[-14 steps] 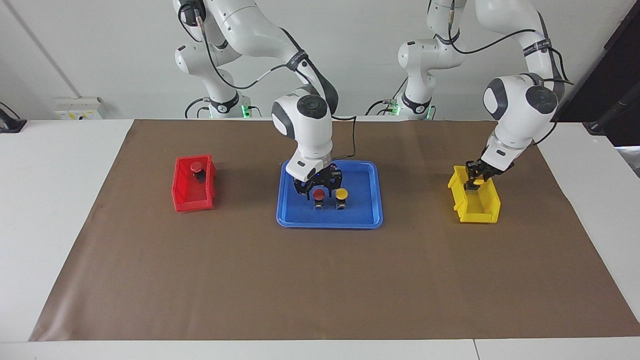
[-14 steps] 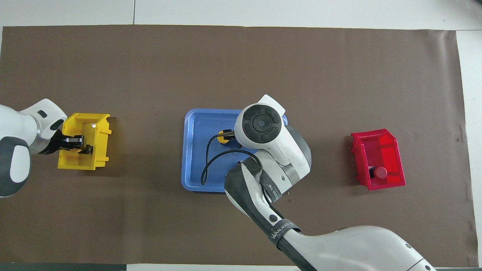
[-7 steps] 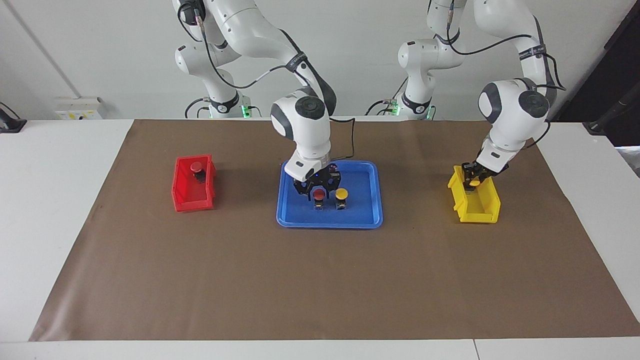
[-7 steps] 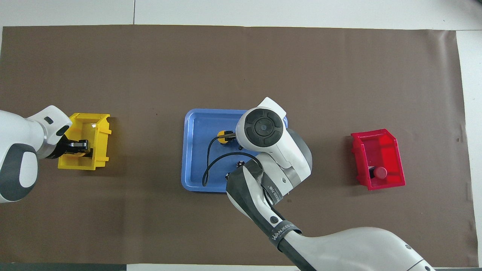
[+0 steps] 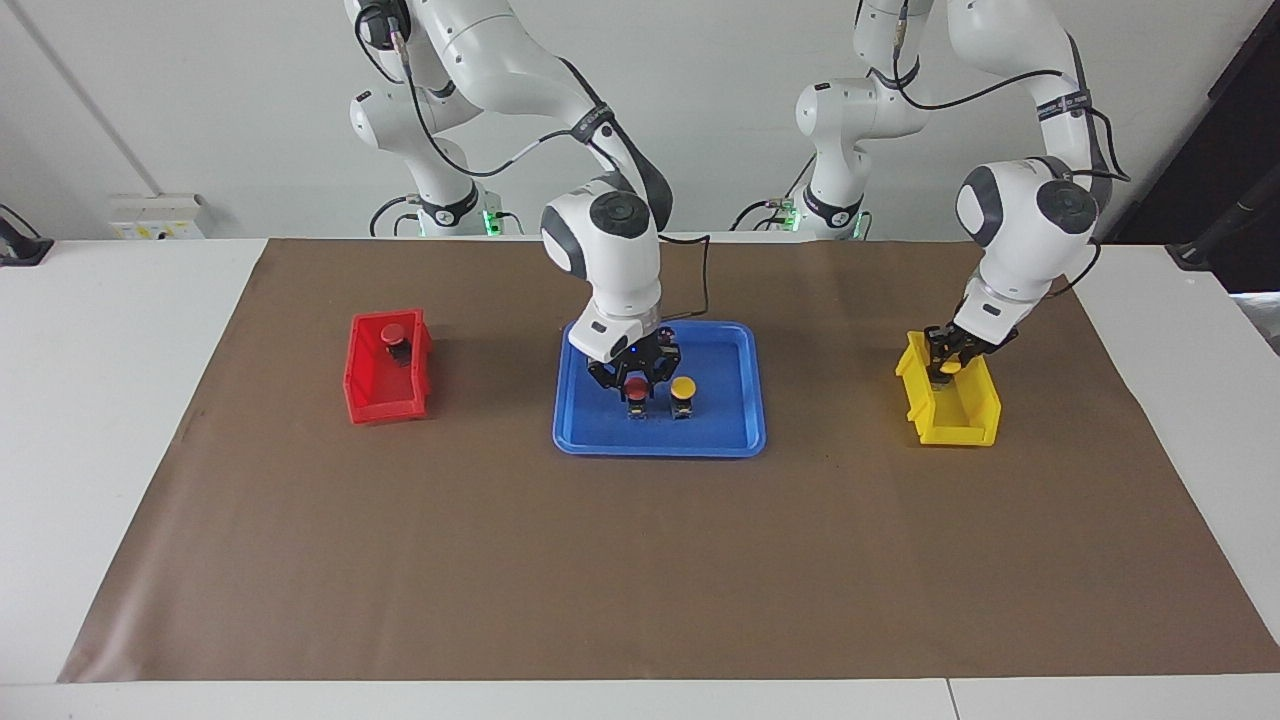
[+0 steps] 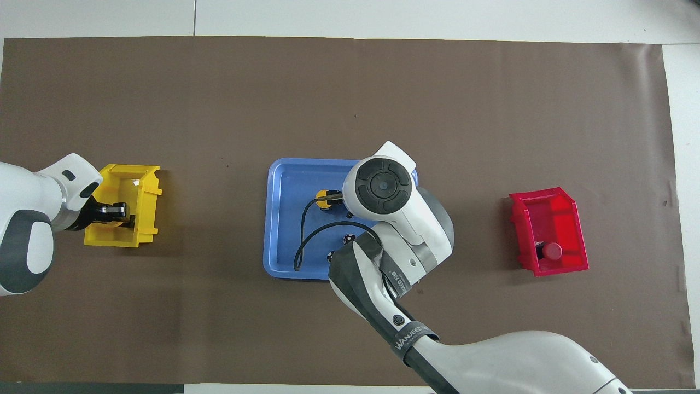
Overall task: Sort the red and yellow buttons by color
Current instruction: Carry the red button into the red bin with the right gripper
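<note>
Facing view: the right end effector (image 5: 637,383) stands low in the shallow blue plastic tray (image 5: 730,438), its fingers pressed against the red-capped button on a black-and-silver base (image 5: 637,390). Just beside it, toward the left arm's end of the surface, a yellow-capped button on a like base (image 5: 683,392) stands upright and apart from the fingers. The left end effector (image 5: 946,362) hangs over the yellow plastic bin (image 5: 975,420), pinching a second yellow-capped button (image 5: 948,367) down inside the bin. Well away from both end effectors, toward the right arm's end, a red plastic bin (image 5: 372,388) holds another red-capped button (image 5: 395,338). All rest on a brown mat (image 5: 640,560) covering the surface.
</note>
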`<state>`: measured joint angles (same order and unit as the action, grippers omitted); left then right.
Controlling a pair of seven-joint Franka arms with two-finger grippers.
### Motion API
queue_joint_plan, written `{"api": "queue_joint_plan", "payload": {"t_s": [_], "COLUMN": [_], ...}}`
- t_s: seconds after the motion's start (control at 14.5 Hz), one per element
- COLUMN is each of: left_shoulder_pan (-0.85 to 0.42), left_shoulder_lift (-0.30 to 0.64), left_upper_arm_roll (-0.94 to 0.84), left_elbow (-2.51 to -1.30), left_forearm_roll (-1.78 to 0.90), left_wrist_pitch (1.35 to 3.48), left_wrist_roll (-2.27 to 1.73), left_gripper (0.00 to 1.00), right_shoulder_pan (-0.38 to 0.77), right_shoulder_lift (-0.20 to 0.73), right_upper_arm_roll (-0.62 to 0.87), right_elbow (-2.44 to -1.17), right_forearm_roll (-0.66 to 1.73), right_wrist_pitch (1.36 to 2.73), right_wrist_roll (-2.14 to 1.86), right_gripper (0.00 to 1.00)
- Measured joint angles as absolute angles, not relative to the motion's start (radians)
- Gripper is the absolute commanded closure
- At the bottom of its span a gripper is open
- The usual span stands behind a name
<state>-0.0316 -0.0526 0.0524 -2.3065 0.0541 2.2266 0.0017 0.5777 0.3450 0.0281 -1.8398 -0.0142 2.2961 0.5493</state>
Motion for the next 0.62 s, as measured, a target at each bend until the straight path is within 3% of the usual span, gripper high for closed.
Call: {"api": "queue_joint_plan", "payload": {"t_s": [0.28,0.62], "left_shoulder_pan": [-0.031,-0.031], "left_shoulder_lift": [-0.053,-0.059], "left_upper_arm_roll": [0.062,0.063], "left_elbow": [-2.306,-2.260], "left_forearm_roll": [0.054,0.054], "left_wrist_pitch": [2.228,2.175], "left_wrist_roll": [0.002,0.002], "left_gripper": [0.39,0.33], "right_shoulder_pan": [0.506,0.266], "right_shoulder_lift": [0.265,0.089], "right_upper_arm_roll": [0.013,0.006], "right_elbow": [-1.772,-1.827], "right_forearm_roll": [-0.021,-0.021], "right_wrist_pitch": [2.113,1.916], "right_wrist_roll": [0.464,0.151], "right_gripper": [0.78,0.78]}}
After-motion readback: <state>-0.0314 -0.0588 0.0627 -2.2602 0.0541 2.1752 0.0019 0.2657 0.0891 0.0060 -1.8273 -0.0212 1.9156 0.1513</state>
